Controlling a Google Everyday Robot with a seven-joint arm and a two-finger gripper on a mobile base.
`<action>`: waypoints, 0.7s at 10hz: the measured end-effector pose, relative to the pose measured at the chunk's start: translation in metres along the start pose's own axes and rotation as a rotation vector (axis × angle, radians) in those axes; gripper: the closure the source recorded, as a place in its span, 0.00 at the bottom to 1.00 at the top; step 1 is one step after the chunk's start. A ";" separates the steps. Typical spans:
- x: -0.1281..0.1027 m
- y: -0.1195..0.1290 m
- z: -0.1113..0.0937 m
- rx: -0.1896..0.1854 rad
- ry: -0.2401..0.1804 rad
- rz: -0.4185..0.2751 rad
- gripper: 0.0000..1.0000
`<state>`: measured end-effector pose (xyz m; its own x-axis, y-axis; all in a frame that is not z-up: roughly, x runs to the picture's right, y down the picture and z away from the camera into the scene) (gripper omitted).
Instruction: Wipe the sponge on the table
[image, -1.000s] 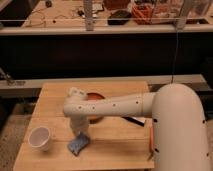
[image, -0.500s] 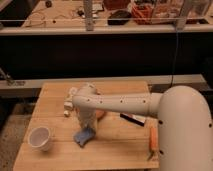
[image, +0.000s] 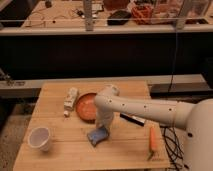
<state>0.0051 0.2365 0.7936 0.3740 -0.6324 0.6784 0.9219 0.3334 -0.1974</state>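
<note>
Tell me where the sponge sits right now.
In the camera view, the sponge lies front-centre on the wooden table, beneath the gripper, just in front of the orange plate; the white cup stands to its left.

One camera looks down from above the robot's shoulder, across the near table (image: 52, 107) toward the workbench (image: 55, 15) beyond. The gripper (image: 103, 126) sits mid-frame at the sponge (image: 97, 136).

The pincer (image: 103, 127) rests on the sponge (image: 97, 136) (blue) on the table (image: 125, 150)
</note>
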 end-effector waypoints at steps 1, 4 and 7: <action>-0.012 0.007 0.002 -0.009 -0.003 0.000 1.00; -0.061 0.039 0.012 -0.049 -0.028 0.000 1.00; -0.096 0.021 0.020 -0.069 -0.044 -0.087 1.00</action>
<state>-0.0132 0.3184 0.7390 0.2890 -0.6253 0.7249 0.9560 0.2288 -0.1838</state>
